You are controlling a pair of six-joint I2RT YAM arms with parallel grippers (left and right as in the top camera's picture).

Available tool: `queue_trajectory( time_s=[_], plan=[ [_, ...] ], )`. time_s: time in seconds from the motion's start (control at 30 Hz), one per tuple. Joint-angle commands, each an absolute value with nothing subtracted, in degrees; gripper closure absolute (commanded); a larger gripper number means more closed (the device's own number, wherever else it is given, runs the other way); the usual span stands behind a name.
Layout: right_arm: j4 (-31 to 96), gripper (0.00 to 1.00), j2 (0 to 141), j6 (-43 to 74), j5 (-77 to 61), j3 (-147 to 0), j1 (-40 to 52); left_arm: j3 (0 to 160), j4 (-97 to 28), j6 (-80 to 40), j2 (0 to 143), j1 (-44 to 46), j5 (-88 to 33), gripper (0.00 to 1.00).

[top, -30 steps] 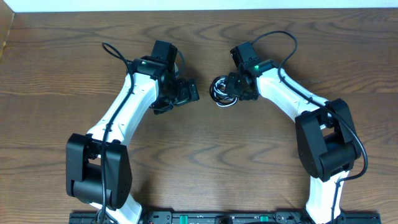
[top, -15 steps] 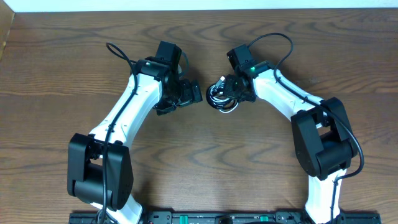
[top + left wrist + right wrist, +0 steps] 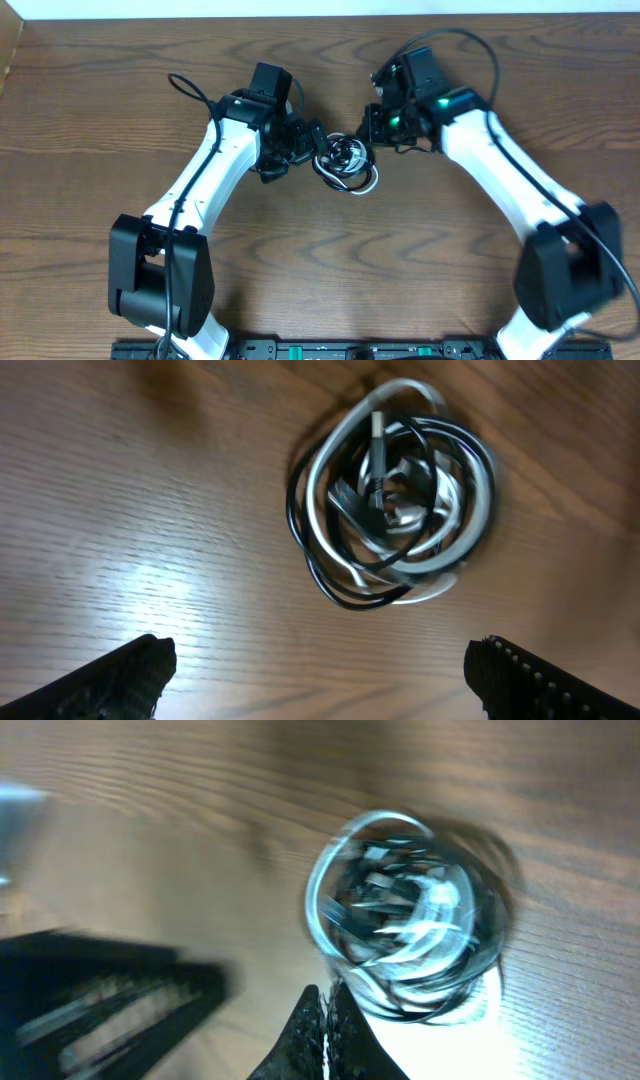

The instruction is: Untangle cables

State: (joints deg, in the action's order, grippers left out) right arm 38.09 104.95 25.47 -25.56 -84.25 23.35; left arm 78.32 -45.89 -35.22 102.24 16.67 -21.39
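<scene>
The cables (image 3: 347,163) lie in one tangled coil on the wooden table, white and black loops wound together. In the left wrist view the coil (image 3: 395,490) lies ahead of my left gripper (image 3: 320,660), whose fingers are spread wide and empty. From overhead the left gripper (image 3: 312,146) is right at the coil's left edge. My right gripper (image 3: 372,128) is just above and to the right of the coil. In the blurred right wrist view its fingers (image 3: 326,1000) are pressed together beside the coil (image 3: 410,925), with nothing seen between them.
The wooden table (image 3: 330,270) spreads on all sides of the coil. The thick black arm cables (image 3: 185,85) loop near both wrists. The table's far edge runs along the top of the overhead view.
The coil has shifted left and slightly toward the front. The left gripper barely moved. The right arm lifted up, away from the coil.
</scene>
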Motion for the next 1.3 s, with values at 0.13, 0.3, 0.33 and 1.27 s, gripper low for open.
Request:
queue_trajectory(
  time_s=[0.13,0.3,0.33,1.27],
  plan=[
    [36.1,0.97,100.4,22.9,-31.8,-84.7,23.2,78.1,-45.8,-38.3,102.8,17.1,-23.1,0.02],
    [41.9,0.77,100.6,27.9,-10.2,-84.6,21.8,78.0,-46.4,-38.2,102.8,17.1,-22.3,0.02],
    [42.9,0.77,100.8,28.7,-6.9,-84.6,21.8,77.9,-46.4,-38.3,102.8,17.1,-21.8,0.02],
    [38.8,0.78,116.4,26.0,-17.1,-85.0,20.3,77.3,-46.1,-38.2,102.8,17.1,-20.0,0.02]
  ],
)
